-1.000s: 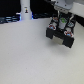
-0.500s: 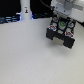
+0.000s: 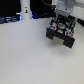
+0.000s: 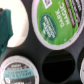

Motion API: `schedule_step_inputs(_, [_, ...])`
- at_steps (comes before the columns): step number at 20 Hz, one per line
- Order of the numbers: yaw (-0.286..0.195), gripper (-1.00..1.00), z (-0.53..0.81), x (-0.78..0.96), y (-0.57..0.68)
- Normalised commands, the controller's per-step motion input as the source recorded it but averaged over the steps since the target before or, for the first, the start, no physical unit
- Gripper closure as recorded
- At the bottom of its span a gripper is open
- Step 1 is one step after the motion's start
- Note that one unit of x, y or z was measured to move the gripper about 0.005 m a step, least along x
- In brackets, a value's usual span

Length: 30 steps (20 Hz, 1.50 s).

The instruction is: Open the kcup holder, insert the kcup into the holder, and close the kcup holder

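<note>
In the wrist view, the camera sat close above the kcup holder (image 4: 35, 55), whose black top plate filled the frame. A green-lidded pod (image 4: 56, 24) marked "DARK MAGIC" occupied the largest visible share. A second pod (image 4: 19, 70) with a white-rimmed black and light-blue lid sat in an adjacent recess. One round recess (image 4: 58, 65) beside it was dark and open. A teal object (image 4: 5, 27) lay over a pale round area at the frame edge; its identity could not be determined.

In the exterior view, the kcup holder (image 3: 61, 34) stood on the white table (image 3: 30, 57), toward the exterior view's right. The gripper (image 3: 62, 19) hung directly over it, and the arm hid the rear of the unit. A green spot, presumably the kcup (image 3: 60, 22), showed at the gripper tip. The finger state could not be told. A white bottle-like post (image 3: 25, 11) stood well apart at the far edge.

Compared with the frame half a second earlier, the gripper remained over the holder with no clear shift.
</note>
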Motion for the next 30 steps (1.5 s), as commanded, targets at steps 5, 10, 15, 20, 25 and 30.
schedule_step_inputs(5, [0.081,-1.0,0.5,0.41,-0.32])
schedule_step_inputs(10, [0.079,-1.0,0.35,0.45,-0.37])
schedule_step_inputs(15, [0.052,-1.0,0.22,0.52,-0.4])
schedule_step_inputs(20, [0.031,-1.0,0.17,0.57,-0.42])
schedule_step_inputs(25, [0.015,-1.0,0.1,0.67,-0.37])
schedule_step_inputs(30, [-0.004,-1.0,0.02,0.82,-0.29])
